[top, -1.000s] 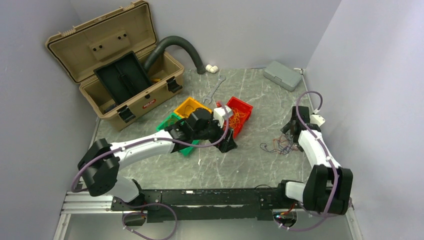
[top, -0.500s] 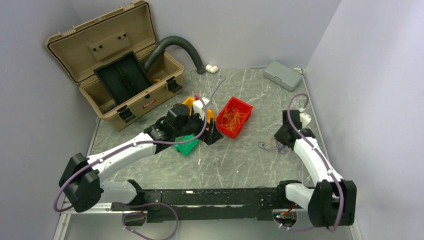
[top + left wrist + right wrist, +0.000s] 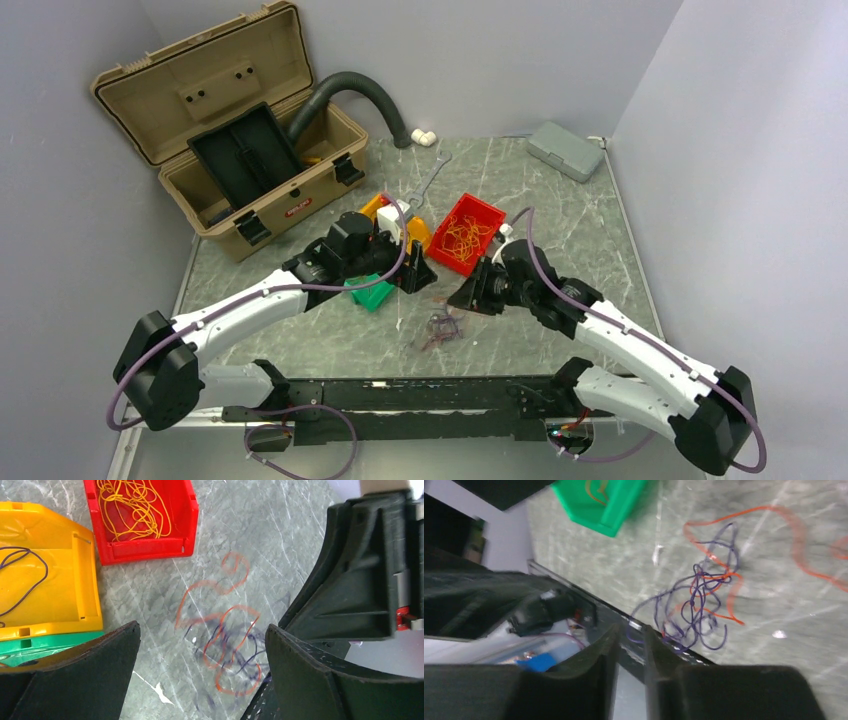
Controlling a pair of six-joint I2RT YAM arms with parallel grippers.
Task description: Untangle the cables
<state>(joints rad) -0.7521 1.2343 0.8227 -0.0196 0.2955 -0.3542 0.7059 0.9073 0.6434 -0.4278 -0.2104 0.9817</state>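
Observation:
The cables [image 3: 438,330] are a small tangle of thin orange and purple wires low over the table's middle front. My right gripper [image 3: 463,299] is just above and right of them. In the right wrist view its jaws [image 3: 631,630] are nearly closed, a purple strand runs in between the tips, and the rest of the cables [image 3: 699,610] trail out beyond. My left gripper [image 3: 418,278] hovers open beside it. In the left wrist view its jaws [image 3: 202,626] stand wide apart above the cables [image 3: 227,650], touching nothing.
A red bin [image 3: 486,213] holds yellow wires. A yellow bin [image 3: 50,595] holds one purple wire, with a green bin [image 3: 372,294] beside it. At the back are an open tan toolbox [image 3: 230,150], a ribbed hose [image 3: 365,95], a wrench [image 3: 428,180] and a grey case [image 3: 565,150].
My right arm closed on the cables at the right side and swung left, bringing them to the middle. My left gripper drew back from the red bin, staying open.

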